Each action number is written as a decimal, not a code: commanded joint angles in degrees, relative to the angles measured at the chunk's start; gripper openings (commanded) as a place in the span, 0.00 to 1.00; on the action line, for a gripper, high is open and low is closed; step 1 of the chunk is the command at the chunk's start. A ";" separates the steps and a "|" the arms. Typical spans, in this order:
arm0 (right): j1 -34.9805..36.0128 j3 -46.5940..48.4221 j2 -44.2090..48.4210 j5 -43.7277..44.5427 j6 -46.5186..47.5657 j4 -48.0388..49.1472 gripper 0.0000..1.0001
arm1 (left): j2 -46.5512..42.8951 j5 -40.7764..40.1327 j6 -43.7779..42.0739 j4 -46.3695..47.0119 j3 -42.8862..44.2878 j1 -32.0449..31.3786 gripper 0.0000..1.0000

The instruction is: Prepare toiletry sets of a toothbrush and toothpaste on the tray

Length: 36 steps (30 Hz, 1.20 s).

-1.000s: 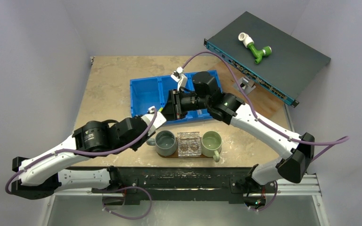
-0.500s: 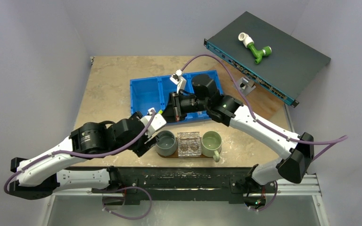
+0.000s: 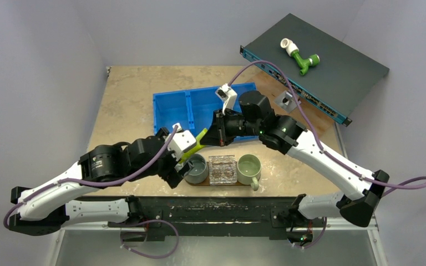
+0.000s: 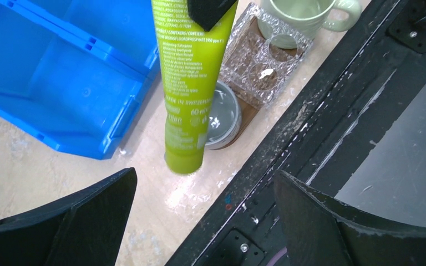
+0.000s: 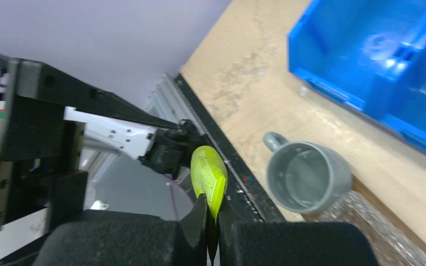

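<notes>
The green toothpaste (image 3: 198, 143) tube hangs in the air, and my right gripper (image 3: 207, 137) is shut on its flat crimped end. From the right wrist the toothpaste (image 5: 209, 176) sticks out ahead of the right gripper (image 5: 211, 215). In the left wrist view the toothpaste (image 4: 191, 83) points cap-down over the table, above my left gripper (image 4: 204, 174), whose jaws stand wide open without touching it. In the top view the left gripper (image 3: 182, 160) sits just left of the grey mug. The dark tray (image 3: 228, 184) lies at the near edge under the mugs. No toothbrush is in view.
A grey mug (image 3: 196, 169), a clear bubble-wrap block (image 3: 222, 169) and a pale green mug (image 3: 249, 168) stand on the tray. The blue bin (image 3: 177, 111) lies behind them. A dark network box (image 3: 333, 61) with a green-and-white pipe fitting (image 3: 300, 57) sits at the back right.
My left gripper opened and let go of the green tube. My right gripper shut on the tube's flat end and swung a little to the right with it.
</notes>
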<state>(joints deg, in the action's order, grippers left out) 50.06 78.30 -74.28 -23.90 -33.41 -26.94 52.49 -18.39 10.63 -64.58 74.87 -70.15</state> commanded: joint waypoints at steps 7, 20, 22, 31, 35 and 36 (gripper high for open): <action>7.11 10.07 2.87 26.31 10.86 -17.66 0.00 | 1.10 7.29 3.47 5.91 1.82 3.76 0.94; 15.90 18.06 -0.66 43.34 16.95 -30.70 0.00 | -2.30 15.08 7.20 7.61 -0.82 20.90 0.94; 16.98 18.70 -1.45 44.78 17.46 -32.43 0.00 | -2.77 15.96 7.53 7.60 -1.39 23.93 0.94; 19.58 15.90 -4.56 48.17 17.61 -33.81 0.00 | -4.13 18.12 10.00 8.77 -6.42 40.14 0.94; 19.72 14.43 -5.50 48.72 17.50 -33.01 0.00 | -5.55 17.69 10.20 10.78 -9.85 43.51 0.94; 19.72 14.15 -5.86 48.71 17.50 -33.00 0.00 | -5.89 17.16 10.13 11.23 -10.57 43.72 0.94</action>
<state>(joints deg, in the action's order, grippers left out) 69.45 93.19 -79.92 21.93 -16.40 -60.90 48.29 -1.67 19.53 -57.32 66.59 -28.21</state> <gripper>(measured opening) 0.023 0.937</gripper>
